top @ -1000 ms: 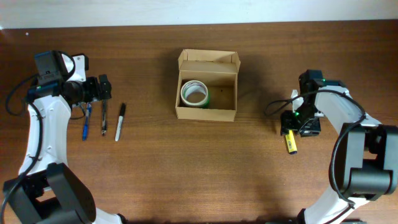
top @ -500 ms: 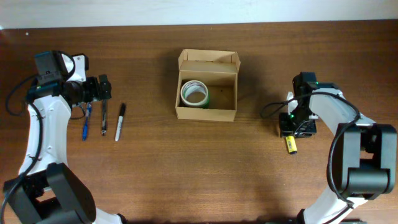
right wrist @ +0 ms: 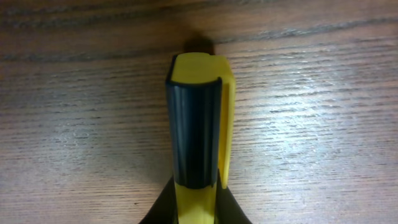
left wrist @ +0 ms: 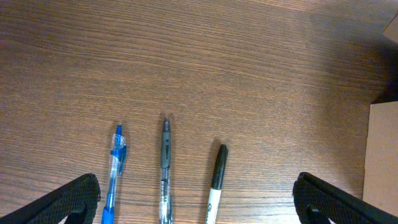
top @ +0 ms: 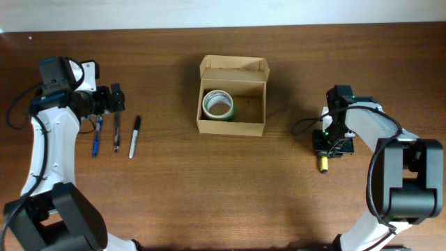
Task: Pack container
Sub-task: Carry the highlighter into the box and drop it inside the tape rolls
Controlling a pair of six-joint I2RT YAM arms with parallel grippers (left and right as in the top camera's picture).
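Observation:
The container (top: 232,127), a small tan cardboard box with its flap folded back, stands open at mid-table with a roll of tape (top: 218,104) inside on its left. My right gripper (top: 327,148) is at the right side, shut on a yellow highlighter (top: 323,166) that lies on the wood. In the right wrist view the highlighter (right wrist: 198,137) with its black cap runs straight out between the closed jaws (right wrist: 196,214). My left gripper (top: 117,97) hangs wide open at the far left above three pens, its fingers (left wrist: 78,196) far apart and holding nothing.
A blue pen (left wrist: 114,180), a clear grey pen (left wrist: 165,168) and a black marker (left wrist: 217,180) lie side by side under the left gripper. The box's side (left wrist: 380,162) shows at that view's right edge.
My right gripper has slid along the highlighter toward the table's front and closed on it, so only its tip now shows from overhead. The left arm has not moved.

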